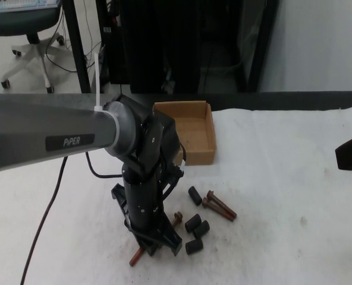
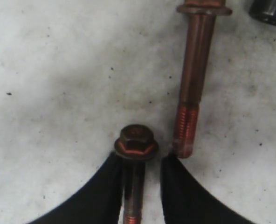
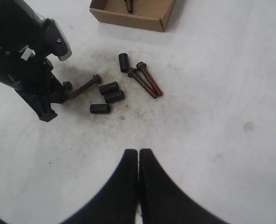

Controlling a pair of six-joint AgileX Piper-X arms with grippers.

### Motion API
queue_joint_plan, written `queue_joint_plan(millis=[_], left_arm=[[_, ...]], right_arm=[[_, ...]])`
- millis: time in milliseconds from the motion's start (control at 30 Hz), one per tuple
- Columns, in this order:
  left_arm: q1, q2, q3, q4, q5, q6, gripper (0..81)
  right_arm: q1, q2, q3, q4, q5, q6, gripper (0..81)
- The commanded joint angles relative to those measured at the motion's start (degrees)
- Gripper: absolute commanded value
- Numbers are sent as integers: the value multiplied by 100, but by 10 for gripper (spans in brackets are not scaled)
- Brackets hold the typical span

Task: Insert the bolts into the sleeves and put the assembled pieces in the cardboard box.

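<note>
My left gripper (image 1: 159, 238) points down at the white cloth. Its fingers (image 2: 184, 196) are a little open around the shank of a rusty bolt (image 2: 134, 142) just behind the hex head. A second bolt (image 2: 194, 79) lies beside it, its threaded tip by one fingertip. Two more bolts (image 1: 220, 205) lie side by side to the right. Several black sleeves (image 1: 195, 228) are scattered between them. The cardboard box (image 1: 194, 155) stands behind, with a reddish piece (image 3: 128, 4) inside. My right gripper (image 3: 138, 154) hangs shut and empty above bare cloth, well off to the right.
The left arm's grey link (image 1: 45, 133) crosses the left of the bench. A black cable (image 1: 48, 208) trails over the cloth under it. The right arm (image 1: 351, 151) shows at the right edge. An office chair (image 1: 27, 35) stands behind the bench.
</note>
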Motion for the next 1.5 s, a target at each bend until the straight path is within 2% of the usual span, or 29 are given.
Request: queue_joint_plan(millis=[0, 100, 167, 300, 633, 800, 1000, 1100, 1233, 1367, 1467], left_arm=[[-4, -31, 28, -264, -42, -37, 274], [-4, -31, 28, -261, -222, -37, 273], [-4, -31, 28, -225, -295, -37, 237], [-4, -31, 28, -252, -295, 98, 1], [83, -287, 28, -316, -378, 132, 0], [283, -1311, 28, -643, -378, 89, 0], [757, -3112, 28, -900, -368, -192, 0], [959, -3925, 28, -910, -233, -192, 0], [1085, -4784, 35, -720, -159, -238, 0], [1140, -5504, 276, -439, -219, -238, 0], [1142, -6128, 1036, -432, -477, -347, 0]], right_arm=[[-22, -54, -12, 82, -54, -45, 8], [-22, -54, -12, 95, -54, -45, 8], [-22, -54, -12, 95, -54, -45, 8], [-22, -54, -12, 92, -44, -45, 8], [-4, -54, -12, 25, -91, -45, 8], [-7, 19, -12, -659, -337, -45, 8], [52, 736, -12, -1110, -323, -94, 8], [353, 1269, -12, -1151, -306, -334, 8], [1002, 2042, -12, -1505, -236, -328, 8], [1727, 2677, -134, -1781, 757, -259, 8], [1967, 3102, -393, -1720, 1097, -259, 8]])
